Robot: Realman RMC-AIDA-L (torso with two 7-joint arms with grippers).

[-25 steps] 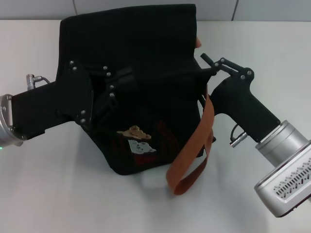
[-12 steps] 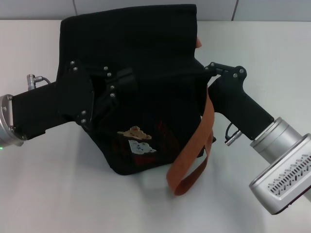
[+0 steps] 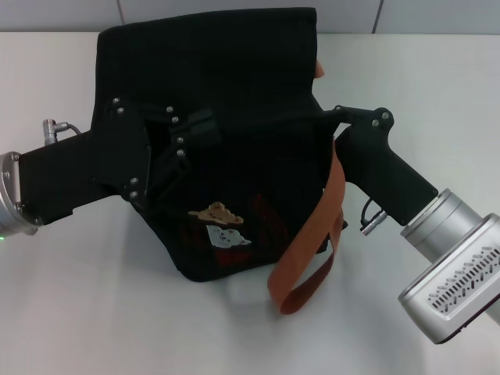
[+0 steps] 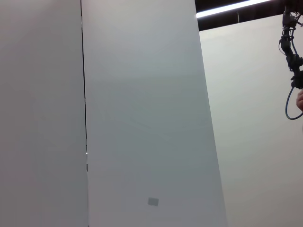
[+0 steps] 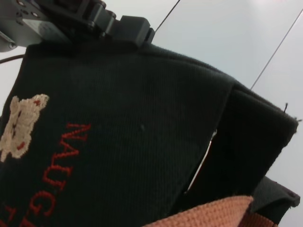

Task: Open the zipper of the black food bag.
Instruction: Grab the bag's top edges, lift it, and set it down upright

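Observation:
The black food bag (image 3: 234,78) lies on its side on the white table, its bear patches (image 3: 223,224) facing me and an orange-brown strap (image 3: 312,234) hanging off its right side. My left gripper (image 3: 199,126) reaches in from the left and is shut on the bag's fabric. The right wrist view shows its fingers (image 5: 135,29) at the top edge of the bag (image 5: 142,118), above a bear patch (image 5: 19,123). My right gripper (image 3: 337,114) is at the bag's right edge, fingers closed together; what they pinch is hidden. The zipper is hidden.
The white table (image 3: 94,312) stretches around the bag on all sides, and a tiled wall runs behind it. Wall panels (image 4: 142,118), a ceiling light and a distant black robot arm with a cable appear in the left wrist view.
My right gripper was half open at the bag's right edge; it has closed there. The left arm and the bag have stayed put.

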